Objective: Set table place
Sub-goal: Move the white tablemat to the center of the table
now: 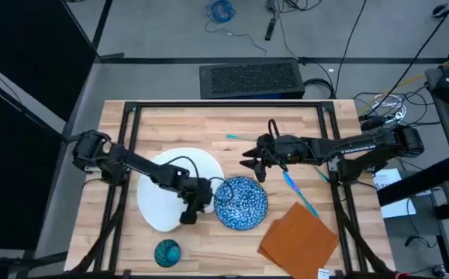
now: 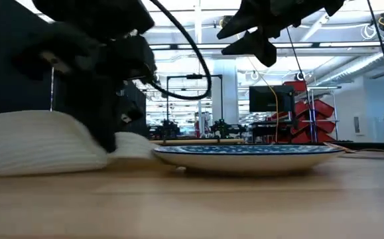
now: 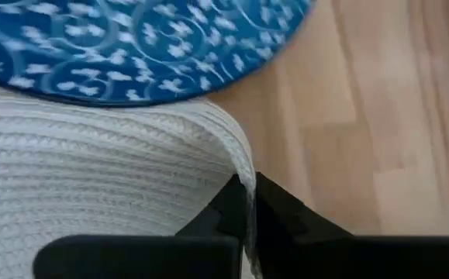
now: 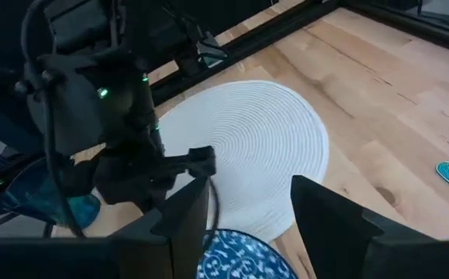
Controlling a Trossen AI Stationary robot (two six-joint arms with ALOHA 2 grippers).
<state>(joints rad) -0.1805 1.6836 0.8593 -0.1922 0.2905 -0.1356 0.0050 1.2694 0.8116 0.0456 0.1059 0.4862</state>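
White woven mat lies on the desk touching the blue patterned plate; the left claw is pinched on the mat's edge. The right claw hovers above the plate, fingers wide.

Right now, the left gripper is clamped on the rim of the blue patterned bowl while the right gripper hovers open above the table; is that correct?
Not quite: the left gripper is clamped on the rim of the white woven mat, not the blue patterned bowl beside it, as the left wrist view shows. The right gripper does hover open above the table.
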